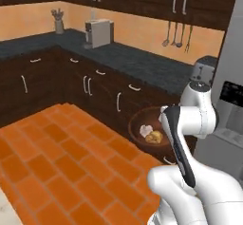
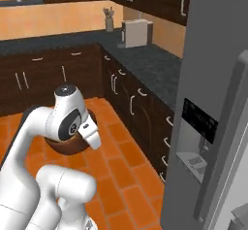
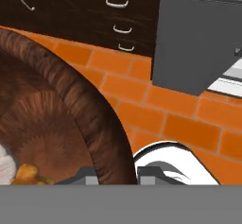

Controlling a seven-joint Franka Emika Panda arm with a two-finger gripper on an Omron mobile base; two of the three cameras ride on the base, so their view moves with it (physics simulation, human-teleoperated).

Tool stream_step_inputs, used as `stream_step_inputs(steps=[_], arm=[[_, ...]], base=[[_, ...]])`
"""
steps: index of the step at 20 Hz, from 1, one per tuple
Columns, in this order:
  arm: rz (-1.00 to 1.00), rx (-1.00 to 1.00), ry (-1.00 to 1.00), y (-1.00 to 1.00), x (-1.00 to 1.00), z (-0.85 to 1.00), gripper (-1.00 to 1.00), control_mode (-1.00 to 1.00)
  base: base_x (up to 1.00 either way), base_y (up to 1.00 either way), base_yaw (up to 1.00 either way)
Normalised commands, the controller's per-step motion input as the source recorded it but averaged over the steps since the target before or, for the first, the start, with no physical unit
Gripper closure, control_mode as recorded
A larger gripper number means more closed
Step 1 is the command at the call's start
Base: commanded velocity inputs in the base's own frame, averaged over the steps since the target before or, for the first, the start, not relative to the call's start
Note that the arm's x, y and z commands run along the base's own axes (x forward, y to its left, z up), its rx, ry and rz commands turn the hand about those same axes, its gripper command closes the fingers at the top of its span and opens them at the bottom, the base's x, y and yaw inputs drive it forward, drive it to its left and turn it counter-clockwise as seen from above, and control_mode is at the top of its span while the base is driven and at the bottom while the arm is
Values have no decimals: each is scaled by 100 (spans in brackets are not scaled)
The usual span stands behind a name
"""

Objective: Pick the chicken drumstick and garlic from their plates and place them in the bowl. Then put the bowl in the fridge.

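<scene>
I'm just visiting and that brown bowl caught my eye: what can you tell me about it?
The bowl is round, deep and dark reddish-brown, with a lighter, streaky brown inside. It hangs in the air above the orange tile floor, near the dark cabinets. The gripper is shut on its rim. Inside lie the pale garlic and the golden chicken drumstick, side by side.

toaster (image 1: 205,68) on counter (image 1: 142,62) | coffee machine (image 1: 98,32) | hanging utensils (image 1: 176,34)

Even, flat rendered light fills the kitchen, with no clear source and no hard shadows. The orange floor (image 1: 57,172) and wall (image 2: 58,18) look bright; the dark cabinets (image 1: 42,84) swallow detail. The fridge (image 2: 213,78) shows soft grey shading, no glare. All views look slightly soft and coarse; the bowl (image 3: 71,100) up close appears smeared.
</scene>
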Motion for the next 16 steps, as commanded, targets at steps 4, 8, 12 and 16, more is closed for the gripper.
stream_step_inputs(steps=[4, 8, 12, 16], arm=[[0, 0, 0, 0, 0, 0, 100, 100], [0, 0, 0, 0, 0, 0, 100, 100], [0, 0, 0, 0, 0, 0, 100, 100], [0, 0, 0, 0, 0, 0, 100, 100]], base=[[20, 0, -65], [11, 2, -67], [11, 0, -67], [4, -21, -61]])
